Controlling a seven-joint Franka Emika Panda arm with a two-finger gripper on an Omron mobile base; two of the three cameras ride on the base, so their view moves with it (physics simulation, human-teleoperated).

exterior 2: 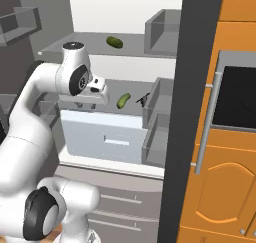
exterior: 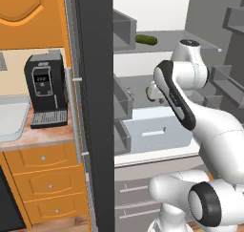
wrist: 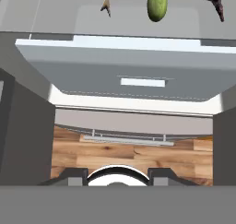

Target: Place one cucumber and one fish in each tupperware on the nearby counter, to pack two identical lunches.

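Right base view has the tool [exterior 2: 86, 104] hanging open and empty over the front edge of the middle fridge shelf [exterior 2: 130, 89], above a pale drawer [exterior 2: 107, 137]. One cucumber [exterior 2: 123, 100] lies on that shelf just beside a dark fish [exterior 2: 143, 99]; another cucumber [exterior 2: 114, 42] rests on the upper shelf [exterior 2: 90, 42]. Left base view shows the countertop [exterior: 38, 135] carrying a coffee machine [exterior: 45, 90], left of the open fridge door [exterior: 93, 107].
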